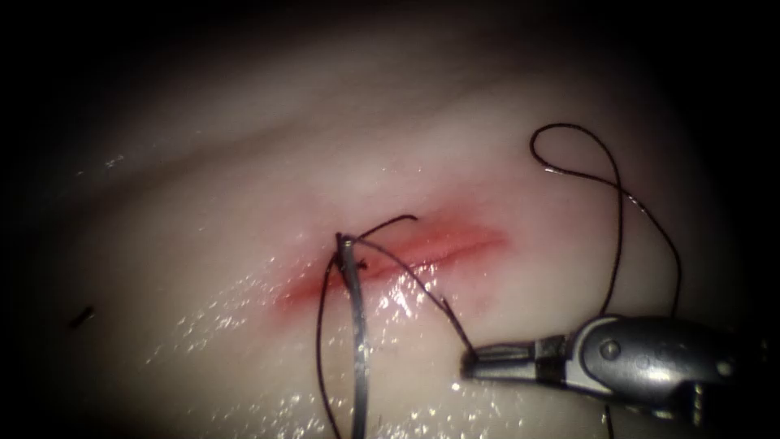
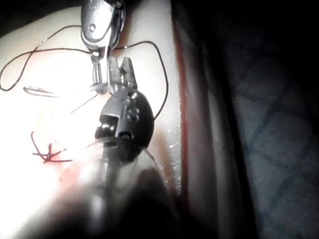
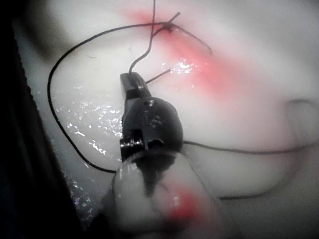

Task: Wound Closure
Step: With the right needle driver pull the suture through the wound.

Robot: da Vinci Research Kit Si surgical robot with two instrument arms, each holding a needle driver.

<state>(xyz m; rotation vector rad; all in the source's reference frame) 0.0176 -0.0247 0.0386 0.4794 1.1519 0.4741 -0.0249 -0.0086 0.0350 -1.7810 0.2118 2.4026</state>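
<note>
Endoscope: above/front of cut point(image 1: 398, 252), mid-range. Wrist cams: close behind own jaws, along shaft. Shared: cut, thread point(image 1: 617, 211).

Right tool clamped, left tool parted.
Right tool point(image 1: 471, 364) entering low from the right, shaft near level, jaws pressed together on the thread point(image 1: 422, 287). Left tool point(image 2: 120, 64), seen in left wrist view, wrist roughly in line with shaft, jaws slightly apart, holding nothing, tips just beside the right tool's.
</note>
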